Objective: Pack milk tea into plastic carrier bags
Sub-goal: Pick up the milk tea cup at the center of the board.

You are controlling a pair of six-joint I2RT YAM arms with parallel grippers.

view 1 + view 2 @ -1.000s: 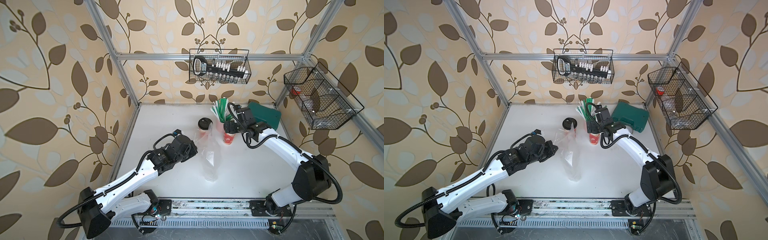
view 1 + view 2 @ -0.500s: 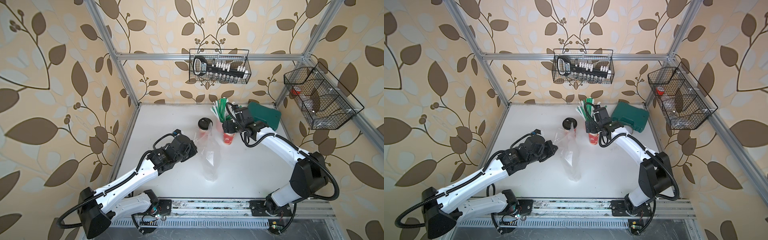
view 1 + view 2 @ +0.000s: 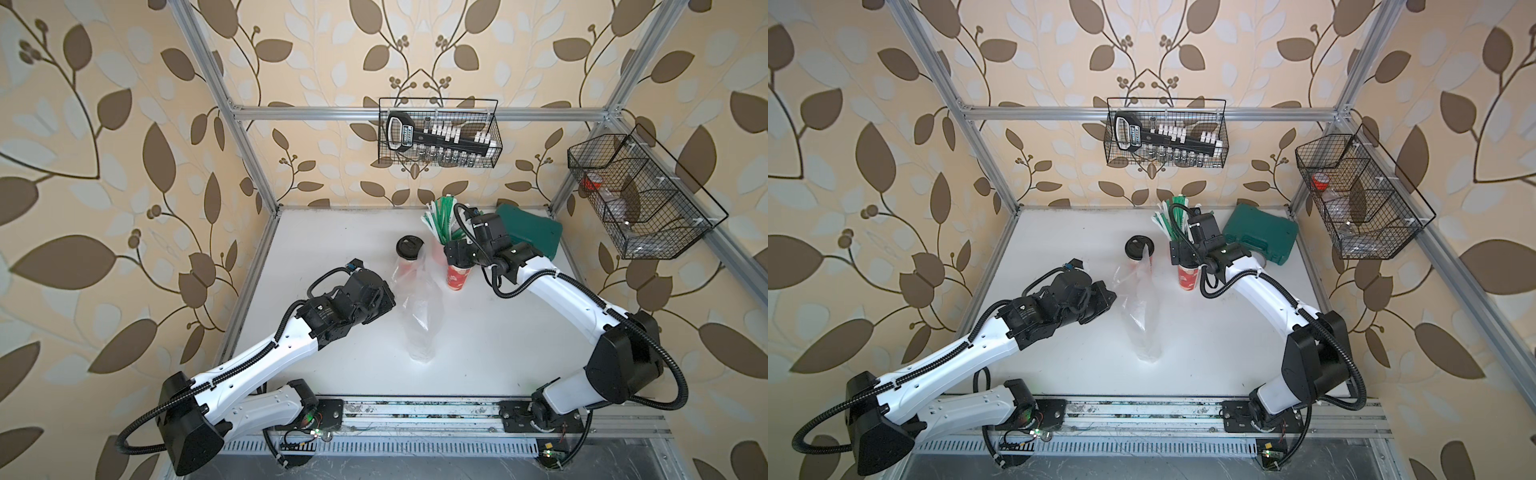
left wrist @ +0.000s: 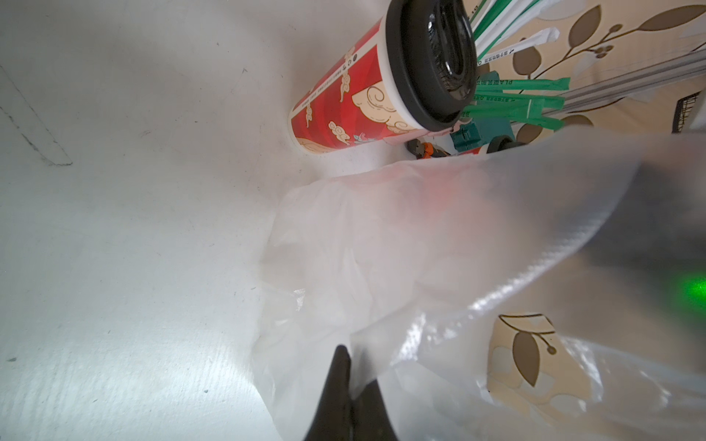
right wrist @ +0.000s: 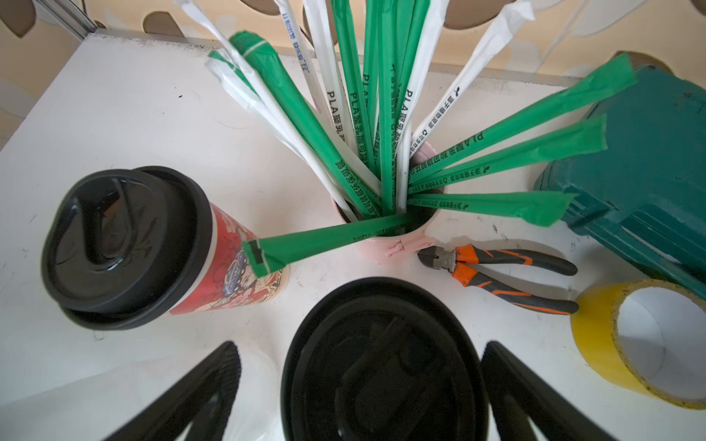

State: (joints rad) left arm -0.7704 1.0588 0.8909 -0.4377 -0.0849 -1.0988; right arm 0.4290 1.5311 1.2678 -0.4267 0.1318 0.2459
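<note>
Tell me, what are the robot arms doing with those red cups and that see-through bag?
They are packing milk tea. The left gripper is pinched shut on an edge of the clear plastic bag, which it holds up off the white table. The right gripper is open, its jaws on either side of the lid of one red cup, not squeezing. The other red cup stands beside the bag. Neither cup is inside yet.

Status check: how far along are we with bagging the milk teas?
Done: the left gripper is shut on an edge of the plastic bag, holding it up off the table. In hand: the right gripper is open astride one cup, not yet gripping it. Left: that cup and the second cup both stand outside the bag, so nothing is packed.
</note>
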